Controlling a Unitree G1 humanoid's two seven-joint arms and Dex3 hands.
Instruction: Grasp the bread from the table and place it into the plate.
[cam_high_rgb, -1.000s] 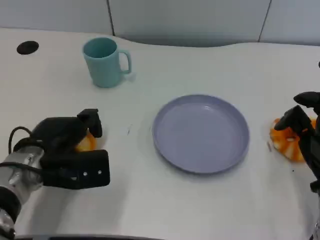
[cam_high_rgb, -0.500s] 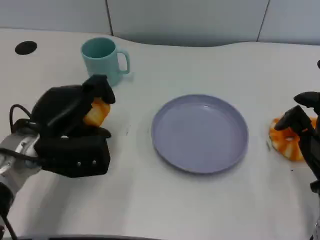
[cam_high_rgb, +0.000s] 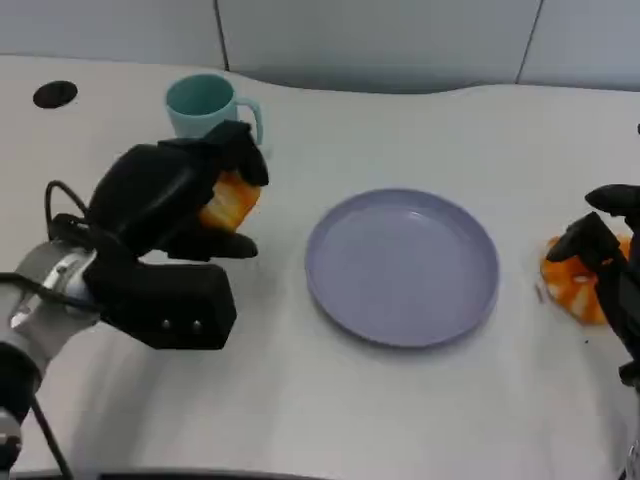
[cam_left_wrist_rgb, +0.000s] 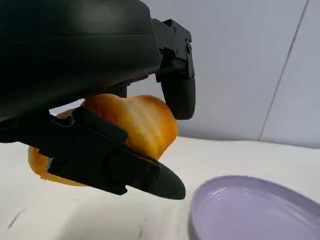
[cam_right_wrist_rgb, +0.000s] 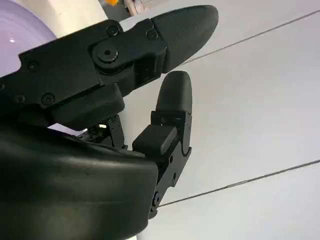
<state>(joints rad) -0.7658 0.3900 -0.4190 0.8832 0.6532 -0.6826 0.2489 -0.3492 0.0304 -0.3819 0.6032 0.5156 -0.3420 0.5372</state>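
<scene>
Orange bread (cam_high_rgb: 229, 201) in your left hand (cam_high_rgb: 165, 205) has risen and moved closer to the plate (cam_high_rgb: 401, 266), fingers clamped around it; your right hand (cam_high_rgb: 605, 262) rests with fingers apart.

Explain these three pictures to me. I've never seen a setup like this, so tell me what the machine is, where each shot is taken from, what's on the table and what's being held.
This is a humanoid robot at a white table, seen through its own cameras. The wide picture looks down from its head. The other two come from cameras at its wrists, so its black fingers loom large there.

In the head view, the left hand grips an orange-yellow piece of bread, lifted off the table. The left wrist view shows that bread up close, clamped between the fingers.

On the table are a purple plate, where the bread is meant to go, and a teal mug behind the left hand. A second bread piece lies to the plate's right, beside the right hand, which holds nothing.
</scene>
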